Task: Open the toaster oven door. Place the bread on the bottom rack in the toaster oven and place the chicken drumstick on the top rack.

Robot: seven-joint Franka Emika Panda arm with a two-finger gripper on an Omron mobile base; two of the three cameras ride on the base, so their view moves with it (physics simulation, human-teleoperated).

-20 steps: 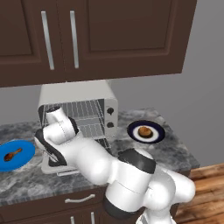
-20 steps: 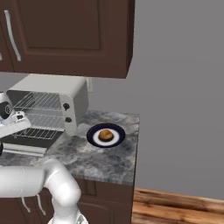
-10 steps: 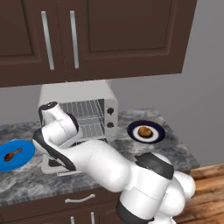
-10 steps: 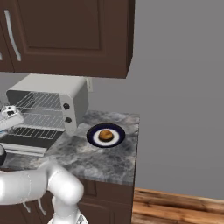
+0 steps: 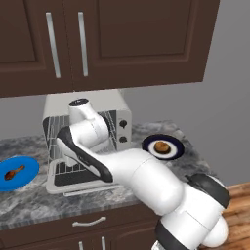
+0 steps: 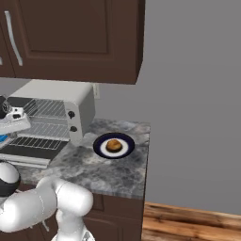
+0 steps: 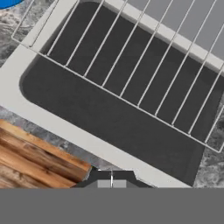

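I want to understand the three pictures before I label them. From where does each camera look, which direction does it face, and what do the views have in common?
Left base view: behind the arm on its left, facing forward and down at the boxy light grey toaster oven; the white arm crosses from lower right.
Right base view: behind on the right, facing the same counter; the arm rises at lower left.
Hand view: on the hand, looking down at the lowered dark glass oven door; shut gripper at the bottom.
Shared: both base views show the small round golden-brown bread on its dark plate.

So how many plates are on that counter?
2: a bright blue round plate left of the grey toaster oven, and a dark navy white-centred plate to its right. The arm may hide others.
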